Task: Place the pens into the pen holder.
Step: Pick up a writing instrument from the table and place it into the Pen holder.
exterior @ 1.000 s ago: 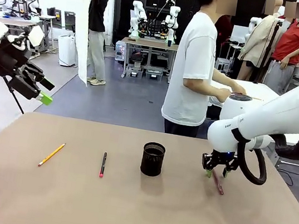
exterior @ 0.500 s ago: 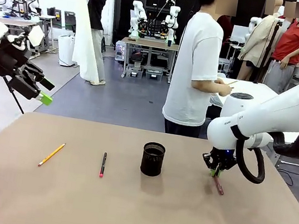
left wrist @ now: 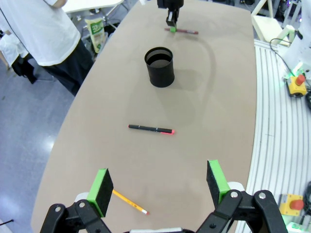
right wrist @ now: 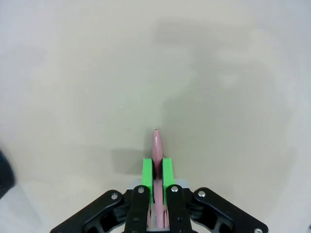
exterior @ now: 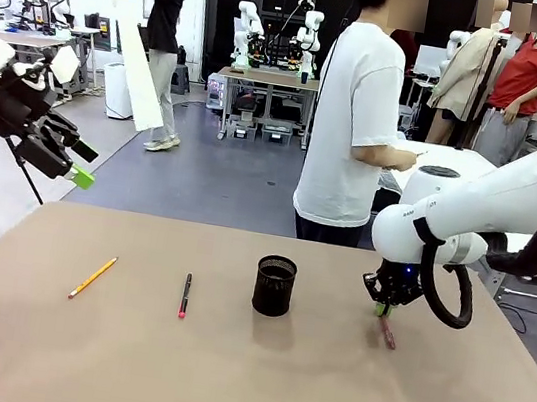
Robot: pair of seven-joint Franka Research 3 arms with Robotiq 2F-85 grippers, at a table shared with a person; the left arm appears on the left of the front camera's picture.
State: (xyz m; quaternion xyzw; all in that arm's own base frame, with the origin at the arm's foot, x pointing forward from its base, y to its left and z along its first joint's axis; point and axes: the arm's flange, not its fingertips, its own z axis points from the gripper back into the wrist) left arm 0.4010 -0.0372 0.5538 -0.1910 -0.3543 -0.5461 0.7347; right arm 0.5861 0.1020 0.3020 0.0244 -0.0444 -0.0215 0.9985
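Observation:
My right gripper (exterior: 383, 307) is shut on the dark-red pen (exterior: 388, 330), just above the table to the right of the pen holder (exterior: 274, 285). In the right wrist view the green pads (right wrist: 147, 173) pinch the dark-red pen (right wrist: 157, 144), whose tip sticks out past them. The black mesh pen holder (left wrist: 160, 66) stands upright at mid-table. A black pen with a red tip (exterior: 185, 295) lies left of it, and a yellow-orange pencil (exterior: 92, 277) lies farther left. My left gripper (exterior: 76, 162) hangs open, high beyond the table's left edge, its fingers (left wrist: 100, 185) wide apart.
A person in a white T-shirt (exterior: 351, 122) stands at the far side of the table, side-on. The brown table (exterior: 242, 379) has free room in front. A red emergency button (left wrist: 295, 83) sits off the table's edge in the left wrist view.
My right gripper closed on the dark-red pen, shifting a little toward the pen holder. The left arm has not moved.

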